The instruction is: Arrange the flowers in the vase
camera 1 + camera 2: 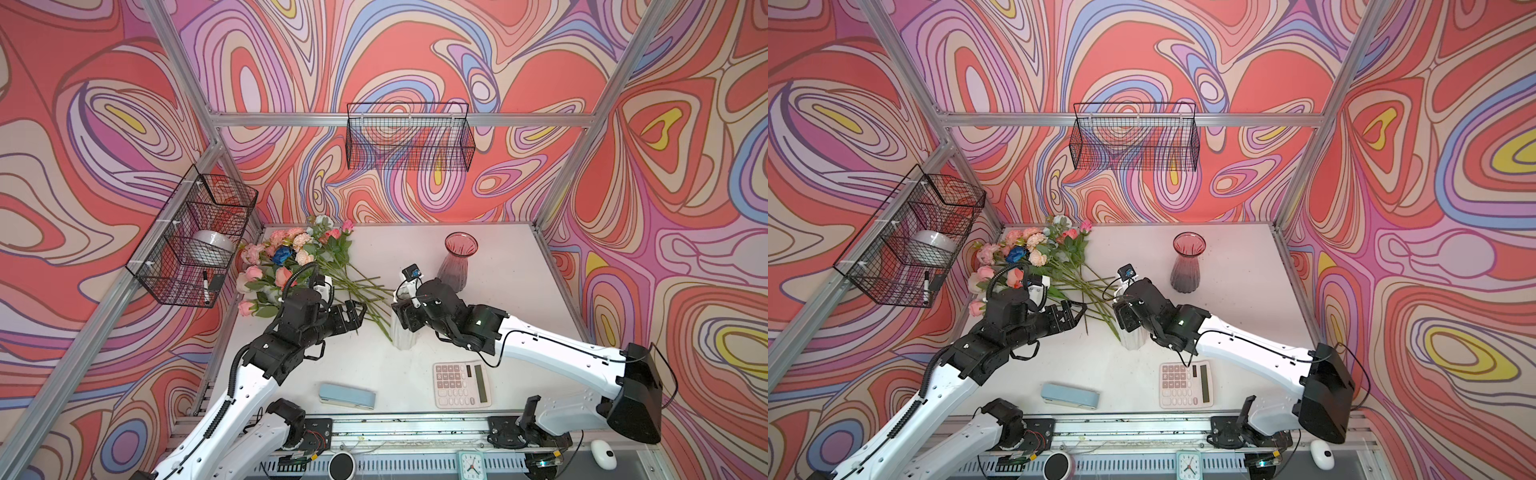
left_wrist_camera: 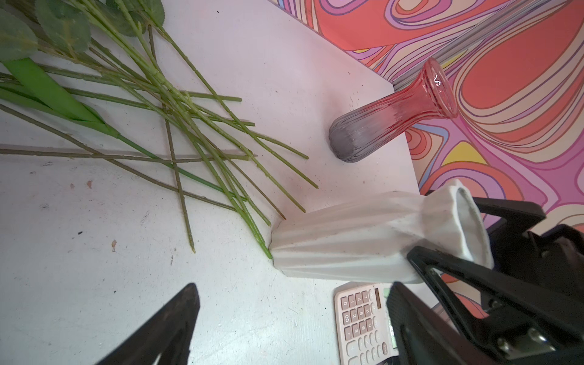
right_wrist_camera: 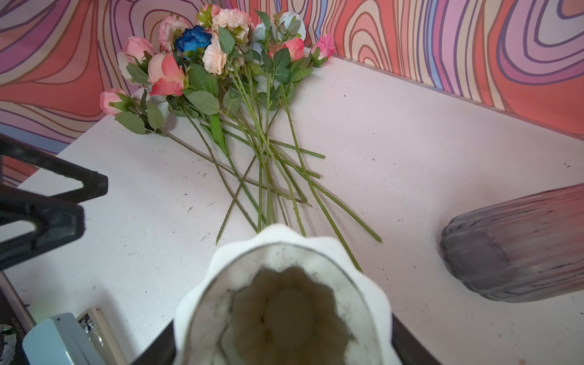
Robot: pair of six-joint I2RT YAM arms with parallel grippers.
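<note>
The flowers (image 1: 291, 257) (image 1: 1025, 253) (image 3: 202, 57) lie in a loose bunch at the table's back left. Their heads are pink, peach, cream and one deep blue, and the green stems (image 2: 189, 126) fan toward the middle. A white ribbed vase (image 1: 402, 332) (image 1: 1133, 338) (image 2: 341, 243) (image 3: 284, 300) stands upright at the stem ends, empty. My right gripper (image 1: 401, 309) (image 1: 1125, 316) (image 3: 284, 344) is shut on its neck. My left gripper (image 1: 356, 316) (image 1: 1077, 316) (image 2: 292, 303) hovers open just left of the stem ends, holding nothing. A pink-and-grey glass vase (image 1: 455, 262) (image 1: 1185, 266) (image 2: 388, 123) stands empty behind.
A pink calculator (image 1: 461, 384) and a pale blue stapler (image 1: 347, 397) lie near the front edge. Wire baskets hang on the back wall (image 1: 409, 137) and the left wall (image 1: 195, 241). A clock (image 1: 471, 465) and a mouse (image 1: 603, 454) sit below the front rail.
</note>
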